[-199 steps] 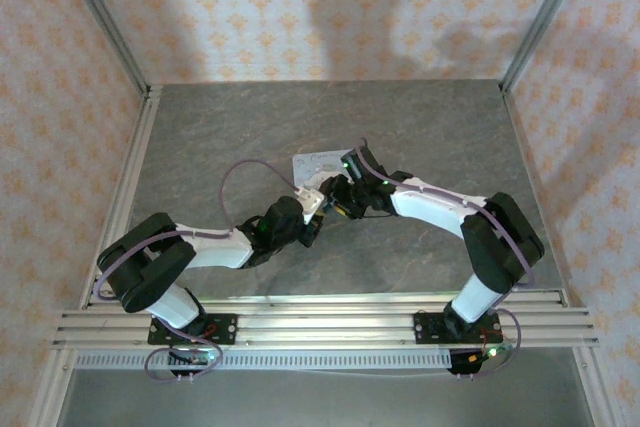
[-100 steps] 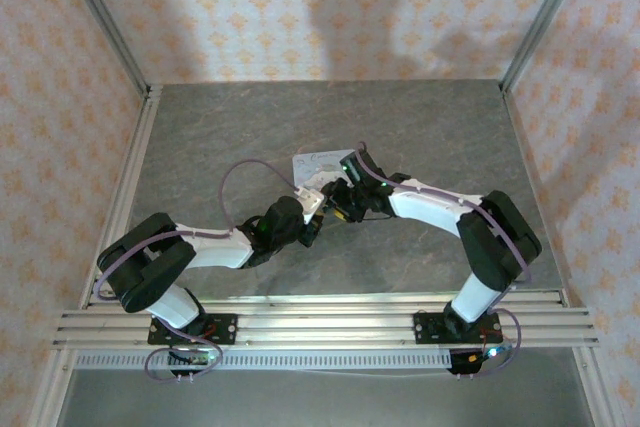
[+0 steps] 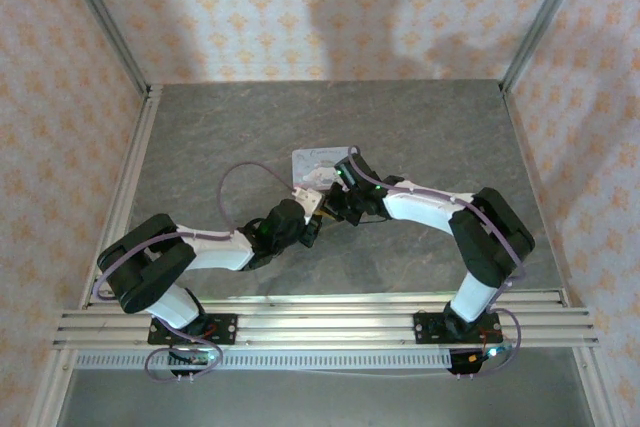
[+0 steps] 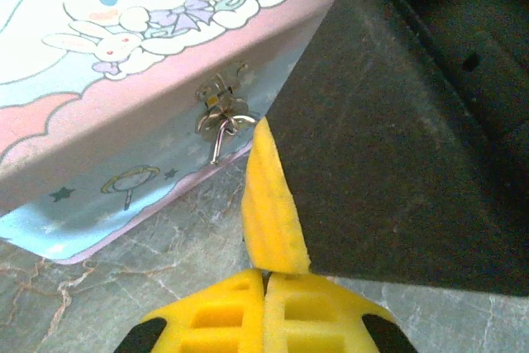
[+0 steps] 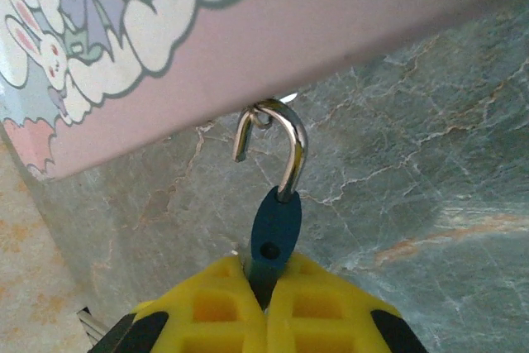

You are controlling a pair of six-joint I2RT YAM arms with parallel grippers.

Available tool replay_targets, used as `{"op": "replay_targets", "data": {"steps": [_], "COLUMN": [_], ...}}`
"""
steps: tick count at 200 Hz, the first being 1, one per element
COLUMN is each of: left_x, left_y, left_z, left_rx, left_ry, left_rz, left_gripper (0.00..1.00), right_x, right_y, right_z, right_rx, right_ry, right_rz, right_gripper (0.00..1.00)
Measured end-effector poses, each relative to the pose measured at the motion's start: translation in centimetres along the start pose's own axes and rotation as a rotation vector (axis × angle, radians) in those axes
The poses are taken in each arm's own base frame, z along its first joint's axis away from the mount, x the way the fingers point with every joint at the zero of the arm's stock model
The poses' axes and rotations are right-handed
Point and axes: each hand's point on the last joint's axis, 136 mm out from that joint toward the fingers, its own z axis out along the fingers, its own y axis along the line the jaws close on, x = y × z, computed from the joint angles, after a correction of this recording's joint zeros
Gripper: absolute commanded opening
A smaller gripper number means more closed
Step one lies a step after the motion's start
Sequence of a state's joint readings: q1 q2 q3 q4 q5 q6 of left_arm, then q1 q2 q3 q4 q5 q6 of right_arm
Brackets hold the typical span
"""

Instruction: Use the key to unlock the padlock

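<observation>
Apparently mostly done: in the right wrist view the padlock (image 5: pixel 273 233), a small dark blue body, is clamped between the yellow fingers of the right gripper (image 5: pixel 264 277), just near of the tin's (image 5: pixel 347 22) pink side wall and over the table (image 5: pixel 413 188). Its silver shackle (image 5: pixel 294 150) stands sprung. One leg is in the body, the other end is free beside it, and the bend is hooked through a small ring under the tin's edge. So the lock reads as opened, and what looks left is slipping the shackle off that ring. In the left wrist view the left gripper (image 4: pixel 264 283) has its yellow fingers pressed together; whether a key sits between them I cannot tell. It points at the tin's front, where the metal hasp (image 4: pixel 221 112) sits. The right gripper's dark housing and one yellow finger crowd in from the right, touching or almost touching the left fingertips. In the top view both arms reach in low from the near edge, elbows out, forearms angled toward each other. Their wrists meet at the tin's near edge, about mid-table. The left gripper is to the left and slightly nearer, the right gripper just beside it on the right.
</observation>
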State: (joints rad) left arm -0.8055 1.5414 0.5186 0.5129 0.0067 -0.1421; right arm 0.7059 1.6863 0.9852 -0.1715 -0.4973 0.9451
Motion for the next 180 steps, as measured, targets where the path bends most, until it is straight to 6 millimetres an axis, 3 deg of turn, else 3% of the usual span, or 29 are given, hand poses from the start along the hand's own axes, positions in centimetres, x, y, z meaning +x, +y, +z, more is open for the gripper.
{"op": "replay_targets", "data": {"steps": [64, 127, 180], "left_x": [0.4, 0.6, 0.6], "left_y": [-0.4, -0.1, -0.1], "left_z": [-0.5, -0.6, -0.5], "left_rx": [-0.004, -0.018, -0.020], "left_ry": [-0.002, -0.004, -0.008], "left_rz": [0.030, 0.035, 0.034], "left_gripper": [0.00, 0.00, 0.00], "right_x": [0.4, 0.3, 0.0], "right_y": [-0.1, -0.6, -0.6], "right_z": [0.1, -0.2, -0.9], "right_rx": [0.007, 0.037, 0.047], "right_ry": [0.008, -0.009, -0.041], "right_rz": [-0.017, -0.009, -0.016], "right_gripper": [0.00, 0.47, 0.52]}}
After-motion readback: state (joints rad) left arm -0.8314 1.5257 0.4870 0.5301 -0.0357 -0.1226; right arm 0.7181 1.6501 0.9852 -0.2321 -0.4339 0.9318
